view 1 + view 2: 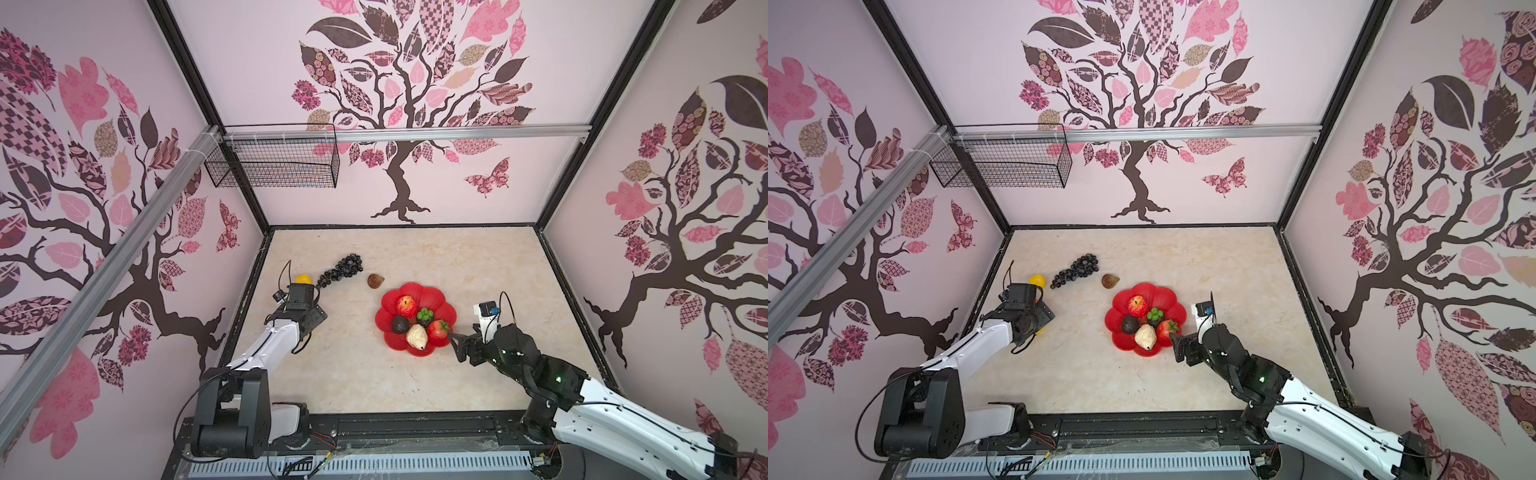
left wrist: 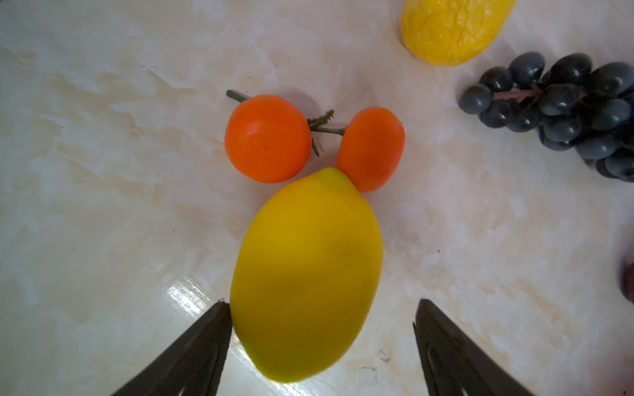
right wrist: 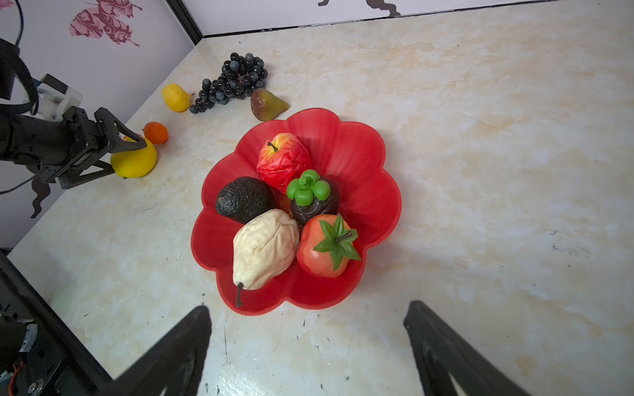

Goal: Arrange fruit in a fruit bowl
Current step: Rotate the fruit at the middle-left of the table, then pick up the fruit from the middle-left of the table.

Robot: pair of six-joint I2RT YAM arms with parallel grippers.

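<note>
The red flower-shaped fruit bowl (image 3: 360, 164) holds an apple (image 3: 283, 157), an avocado (image 3: 245, 199), a cream pear (image 3: 264, 247), a tomato (image 3: 326, 247) and a dark fruit with green leaves (image 3: 314, 199). On the table to its left lie the grape bunch (image 3: 236, 82), a fig (image 3: 266, 104), a lemon (image 3: 175, 97) and two oranges (image 2: 267, 139) (image 2: 370, 149). My left gripper (image 2: 321, 303) is open astride a second lemon (image 2: 305, 274); one finger touches its side and the other stands apart. My right gripper (image 3: 308, 308) is open just off the bowl's near rim, with nothing between its fingers.
A black wire basket (image 1: 274, 162) hangs from the rail high at the back left. Patterned walls enclose the marble table (image 1: 478, 270) on three sides. The left wall (image 1: 245, 270) stands close beside the lemons and oranges.
</note>
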